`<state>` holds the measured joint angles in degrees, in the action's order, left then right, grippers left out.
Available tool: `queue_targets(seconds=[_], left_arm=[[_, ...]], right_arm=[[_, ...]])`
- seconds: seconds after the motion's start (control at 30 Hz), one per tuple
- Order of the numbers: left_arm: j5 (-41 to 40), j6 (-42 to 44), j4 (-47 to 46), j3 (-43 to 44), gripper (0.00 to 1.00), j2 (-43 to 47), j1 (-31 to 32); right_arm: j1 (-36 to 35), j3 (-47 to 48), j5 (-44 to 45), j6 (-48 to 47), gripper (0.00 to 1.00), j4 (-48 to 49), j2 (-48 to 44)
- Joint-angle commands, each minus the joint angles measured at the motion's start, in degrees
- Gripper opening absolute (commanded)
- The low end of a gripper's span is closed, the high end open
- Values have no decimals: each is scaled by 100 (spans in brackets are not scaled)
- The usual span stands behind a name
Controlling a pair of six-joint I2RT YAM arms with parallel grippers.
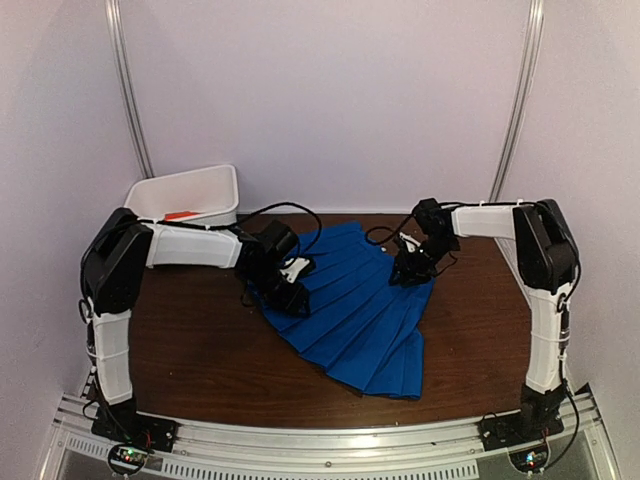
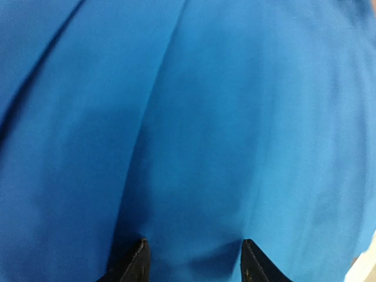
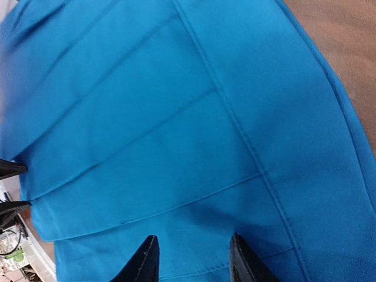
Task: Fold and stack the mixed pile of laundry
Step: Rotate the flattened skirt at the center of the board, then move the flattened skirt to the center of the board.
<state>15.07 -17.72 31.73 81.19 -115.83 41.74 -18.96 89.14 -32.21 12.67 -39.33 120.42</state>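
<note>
Possibly pinches only one pleat layer of the blue garment (image 1: 355, 320) on closing, given stacked pleats and loose, smooth-looking cloth. Then lifts a single flap, fans the pleats out and spoils any clean fold. Could also tug unevenly, with left gripper (image 2: 194, 267) and right gripper (image 3: 192, 261) set at different points along the far edge, skewing the cloth or dragging it across the table (image 1: 200, 340). Might plough a wrinkle ahead of the fingertips by pressing down too hard. Fingers of both spread apart, nothing pinched between them, tips poised right over blue fabric; actual contact impossible to confirm from the wrist views. Left one toward the far-left corner, right one toward the far-right corner, beside a stitched seam.

Looks royal blue, pleated, smooth and skirt-like, fanning wider toward the near side. Lies spread flat and unfolded in the middle of the table, slanted, between the two arms. Leaves only a sliver of orange-red garment (image 1: 182, 214) visible, inside the white bin (image 1: 225, 195) at the far left, well apart from the blue piece. No fold made, no stack begun.
</note>
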Motion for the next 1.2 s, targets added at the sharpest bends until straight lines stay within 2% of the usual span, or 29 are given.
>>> queue_targets(seconds=[0.0,0.1,0.23,0.4,0.47,0.53,0.6,0.73,0.93,1.03,1.17], left_arm=[[-210,-305,-309,107,54,-479,-98],[-353,-193,-176,348,52,-815,-298],[-413,111,38,1106,50,-1360,-691],[-408,400,913,3352,52,-2533,-1094],[-448,479,1207,4155,54,-2637,-1155],[-344,548,1244,4308,56,-2330,-1159],[-216,530,1084,3740,56,-1717,-1136],[-99,470,475,1435,57,52,-1080],[181,-314,-282,-2088,58,2870,-1084],[348,-809,-428,-3232,58,3777,-1080],[698,-1454,-852,-4355,59,4576,-1080]], right_arm=[[81,11,824,-372,40,-706,102],[91,-685,804,-324,39,-633,-138],[-223,-1852,256,-33,38,-324,-774],[-1352,-2549,-1491,878,41,692,-1793],[-1413,-2526,-1415,1212,44,906,-2215],[-1255,-2328,-1013,1269,44,718,-2400],[-1138,-2141,-649,1200,44,493,-2575],[-1127,-2338,-302,1210,46,226,-3086],[-1140,-3823,-450,1941,55,638,-3961],[-1182,-4375,-659,2504,59,1266,-4341],[-1328,-4638,-733,2826,62,1727,-4294]])
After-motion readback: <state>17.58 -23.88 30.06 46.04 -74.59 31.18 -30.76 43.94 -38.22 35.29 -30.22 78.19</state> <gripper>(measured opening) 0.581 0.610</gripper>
